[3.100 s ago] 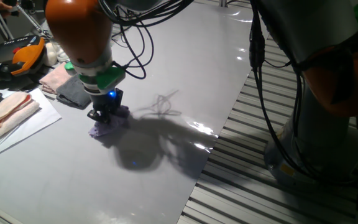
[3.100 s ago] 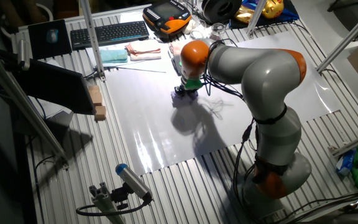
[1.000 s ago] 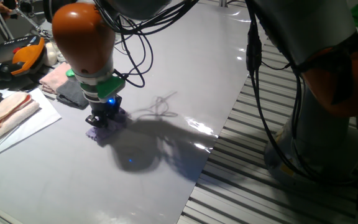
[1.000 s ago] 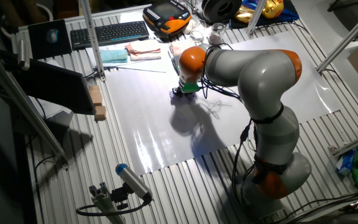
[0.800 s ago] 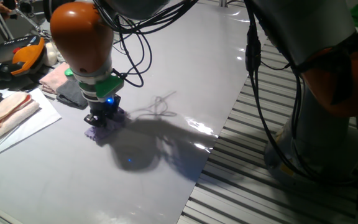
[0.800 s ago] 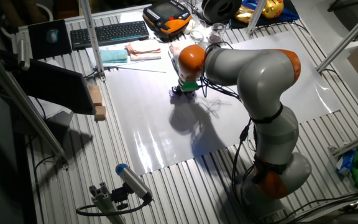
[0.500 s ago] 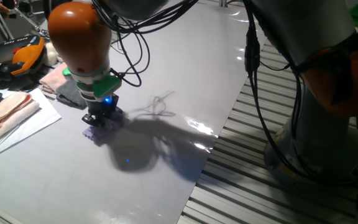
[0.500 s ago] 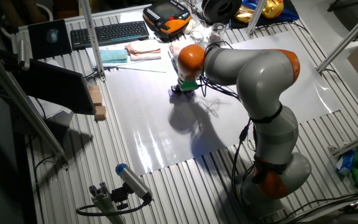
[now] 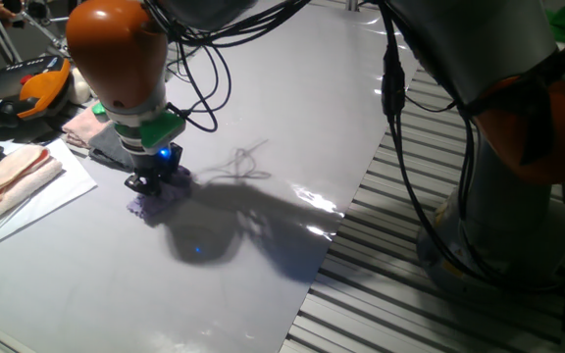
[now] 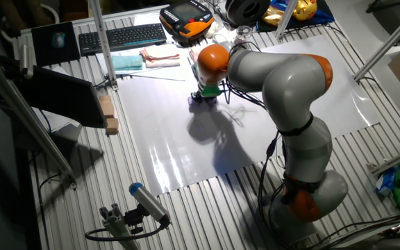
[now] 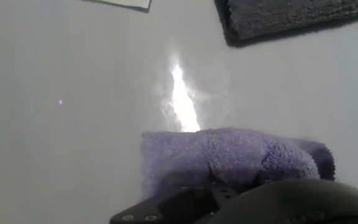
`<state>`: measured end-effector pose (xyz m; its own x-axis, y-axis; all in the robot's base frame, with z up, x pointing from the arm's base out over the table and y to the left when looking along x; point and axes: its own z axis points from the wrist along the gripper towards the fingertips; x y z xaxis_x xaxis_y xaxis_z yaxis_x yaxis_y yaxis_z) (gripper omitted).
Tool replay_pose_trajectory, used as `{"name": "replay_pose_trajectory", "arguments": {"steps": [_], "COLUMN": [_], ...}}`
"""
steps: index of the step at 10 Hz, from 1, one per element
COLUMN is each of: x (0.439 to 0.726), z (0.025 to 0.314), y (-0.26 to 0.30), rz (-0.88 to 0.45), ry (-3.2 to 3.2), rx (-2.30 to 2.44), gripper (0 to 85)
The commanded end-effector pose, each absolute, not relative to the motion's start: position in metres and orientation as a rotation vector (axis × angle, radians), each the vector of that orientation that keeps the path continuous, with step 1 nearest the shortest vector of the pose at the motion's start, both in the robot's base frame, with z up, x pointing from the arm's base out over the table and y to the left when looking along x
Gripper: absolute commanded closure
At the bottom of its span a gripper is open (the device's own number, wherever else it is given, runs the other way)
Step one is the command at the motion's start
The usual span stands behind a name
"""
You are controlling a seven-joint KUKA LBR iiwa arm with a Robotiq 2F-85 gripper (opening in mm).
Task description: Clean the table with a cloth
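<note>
The lavender cloth lies on the glossy pale table under my gripper, which is shut on the cloth and presses it to the surface. In the hand view the fuzzy cloth fills the lower middle, with the dark gripper body below it. In the other fixed view the gripper sits near the table's far left part, with the cloth mostly hidden under it.
A dark grey folded cloth lies just behind the gripper and shows in the hand view. Pale pink cloths and white paper are at the left. A keyboard and orange pendant lie beyond. Slatted grating borders the table's right edge.
My gripper has slid the lavender cloth a little to the left and back across the table, toward the dark grey cloth. It stays shut on the cloth.
</note>
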<state>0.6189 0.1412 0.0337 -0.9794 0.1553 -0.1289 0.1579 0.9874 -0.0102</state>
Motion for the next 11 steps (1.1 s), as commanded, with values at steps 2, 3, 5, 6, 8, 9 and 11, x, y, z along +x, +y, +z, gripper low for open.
{"name": "replay_pose_trajectory", "arguments": {"steps": [2,3,5,6,8,9,11], "x": [0.623,0.626,0.63,0.631,0.632,0.63,0.622], "z": [0.033,0.035,0.037,0.036,0.034,0.031,0.033], "y": [0.138,0.137,0.135,0.133,0.133,0.135,0.146], "rz": [-0.028,-0.045,-0.056,-0.062,-0.068,-0.048,0.014], "ry": [2.998,2.992,2.99,2.985,2.978,2.984,2.994], "rx": [0.231,0.234,0.238,0.234,0.238,0.242,0.303], "gripper": [85.0,85.0,85.0,85.0,85.0,85.0,85.0]}}
